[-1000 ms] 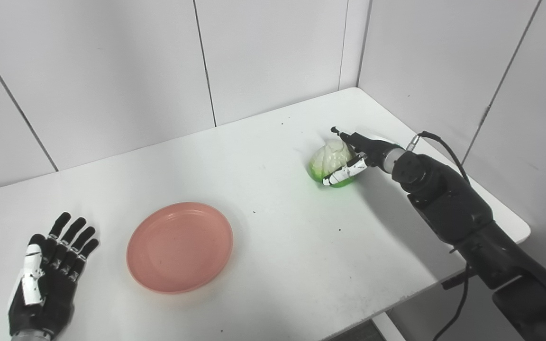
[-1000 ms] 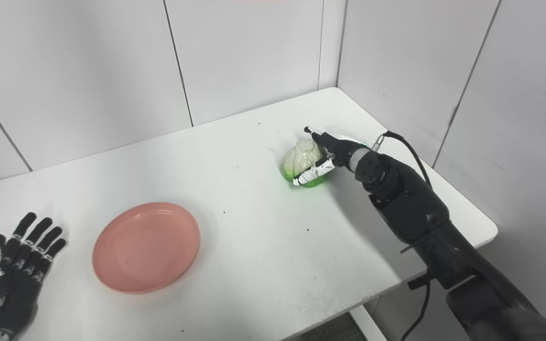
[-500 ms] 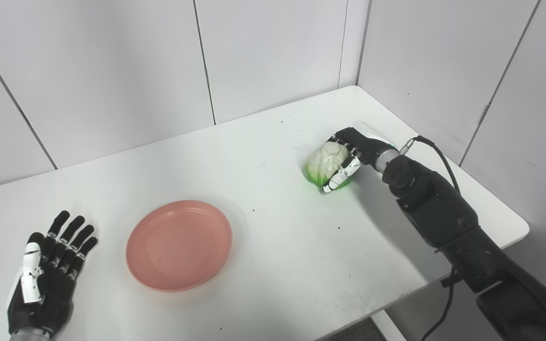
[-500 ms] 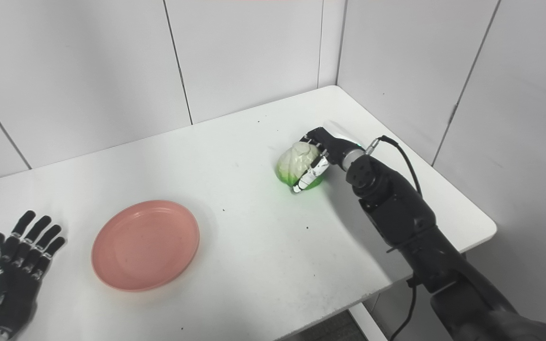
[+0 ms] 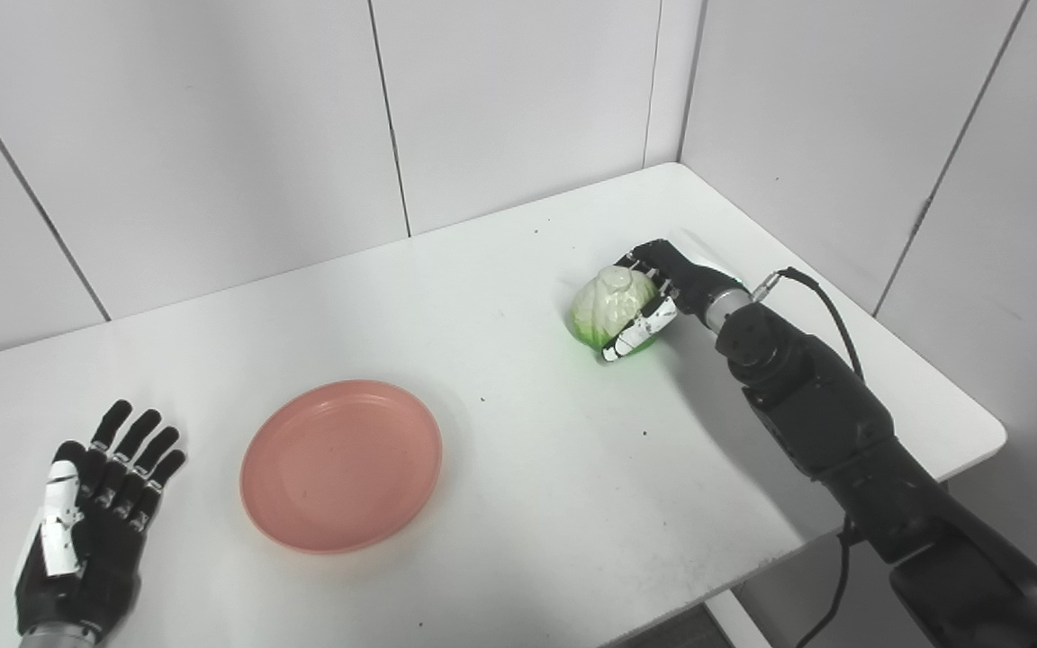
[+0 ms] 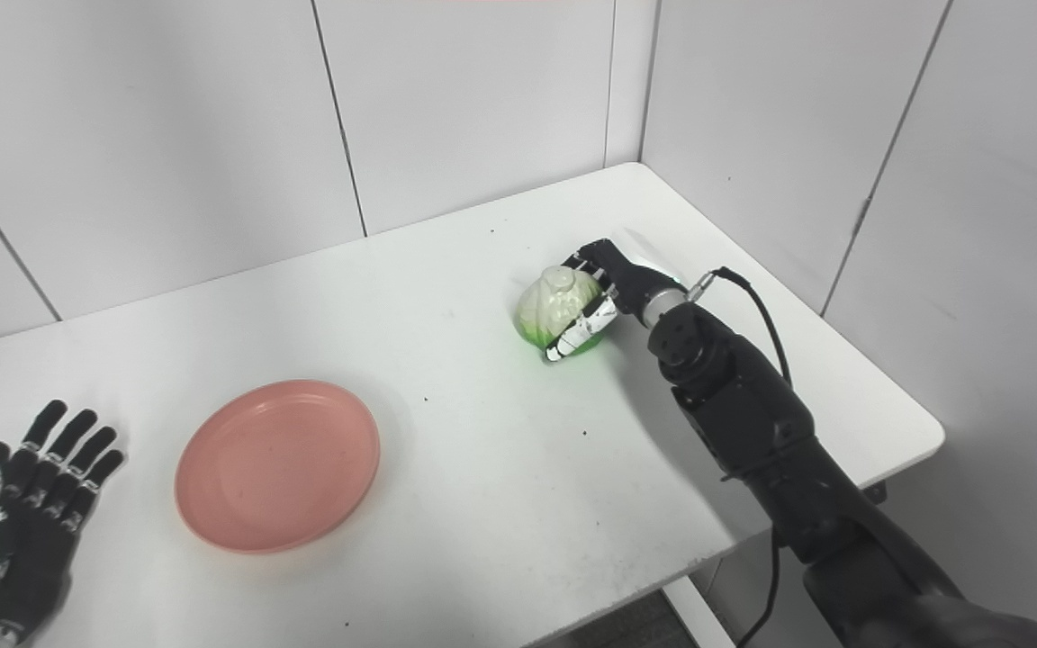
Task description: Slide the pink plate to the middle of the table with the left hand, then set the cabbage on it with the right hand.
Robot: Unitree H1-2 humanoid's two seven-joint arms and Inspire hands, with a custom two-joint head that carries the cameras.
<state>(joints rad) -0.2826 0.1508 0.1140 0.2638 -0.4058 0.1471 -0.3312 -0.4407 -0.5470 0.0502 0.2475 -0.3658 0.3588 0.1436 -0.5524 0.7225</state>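
The pink plate (image 5: pixel 341 463) lies flat on the white table (image 5: pixel 518 450), left of its middle, with nothing on it. The cabbage (image 5: pixel 607 304), pale with a green base, is at the right of the table. My right hand (image 5: pixel 653 292) is shut on the cabbage, fingers over its top and thumb along its near side; it still rests on the table. My left hand (image 5: pixel 91 522) is held open, thumb side up, at the near left, a short way left of the plate and apart from it.
White wall panels close the table at the back and right, meeting in a corner (image 5: pixel 671 81). The table's front edge (image 5: pixel 689 594) and right corner (image 5: pixel 991 441) are near my right arm, which carries a black cable (image 5: pixel 825 301).
My right hand has closed its fingers over the cabbage and moved it a little left and toward the table's middle. The left hand and plate have stayed put.
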